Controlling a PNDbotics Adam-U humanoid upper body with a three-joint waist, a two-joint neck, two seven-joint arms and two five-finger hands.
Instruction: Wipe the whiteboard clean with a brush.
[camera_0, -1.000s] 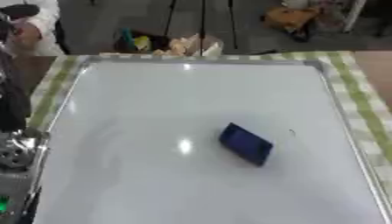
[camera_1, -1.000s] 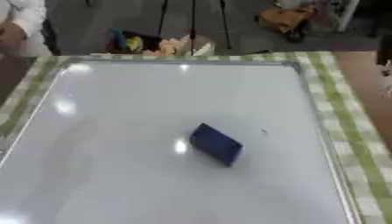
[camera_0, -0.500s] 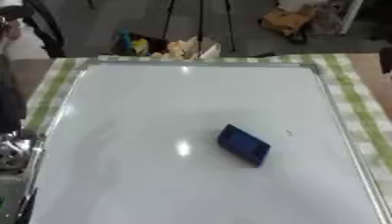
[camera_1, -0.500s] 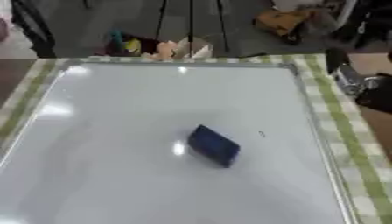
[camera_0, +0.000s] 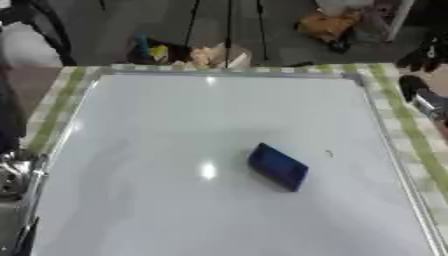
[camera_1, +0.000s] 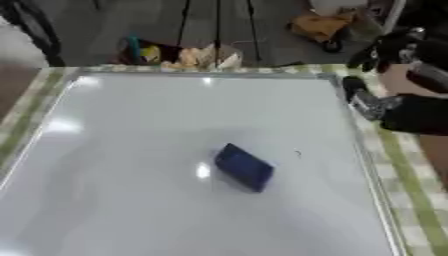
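Near the whiteboard (camera_1: 131, 190) centre lies the blue brush (camera_1: 244, 167), untouched, right robot hand (camera_1: 363, 100) off the far-right edge, finger state unclear, holding nothing; risk: a skewed reach knocks the brush sliding instead of gripping it.

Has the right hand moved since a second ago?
Yes. It was just at the edge of view then; now the right hand has come in from the upper right, over the whiteboard's right edge. The brush lies untouched.

Soft, blurry frames; overhead light glares off the whiteboard (camera_0: 175, 200).
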